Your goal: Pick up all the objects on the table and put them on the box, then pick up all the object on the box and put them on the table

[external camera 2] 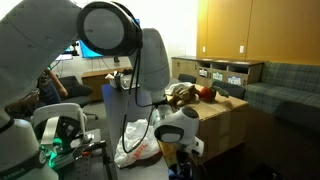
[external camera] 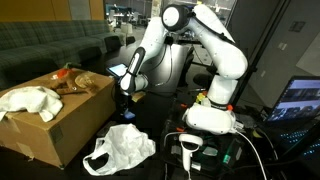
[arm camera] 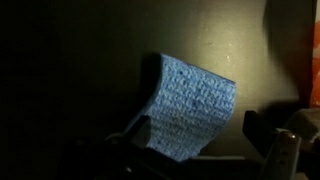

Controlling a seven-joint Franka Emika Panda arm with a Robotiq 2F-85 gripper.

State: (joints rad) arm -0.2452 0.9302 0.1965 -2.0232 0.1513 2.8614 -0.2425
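A blue woven cloth [arm camera: 187, 105] fills the middle of the wrist view, curled up at its left edge over a dark surface. It lies between my gripper's [arm camera: 197, 135] two fingers, which stand wide apart; a gap shows between the cloth and the right finger. In both exterior views my gripper [external camera: 127, 86] [external camera 2: 176, 164] hangs low beside the cardboard box [external camera: 60, 122] [external camera 2: 222, 115]. On the box lie a white cloth [external camera: 30, 100], a brown toy [external camera 2: 180, 96] and a red object [external camera 2: 207, 93]. A crumpled white bag [external camera: 120, 148] [external camera 2: 137, 138] lies on the table.
The robot base [external camera: 212, 115] stands next to the table with cables and a scanner-like device [external camera: 190, 150] in front. A dark sofa [external camera: 50, 45] is behind the box. Monitors [external camera: 300, 100] stand nearby. An orange edge [arm camera: 312, 60] shows at the wrist view's right.
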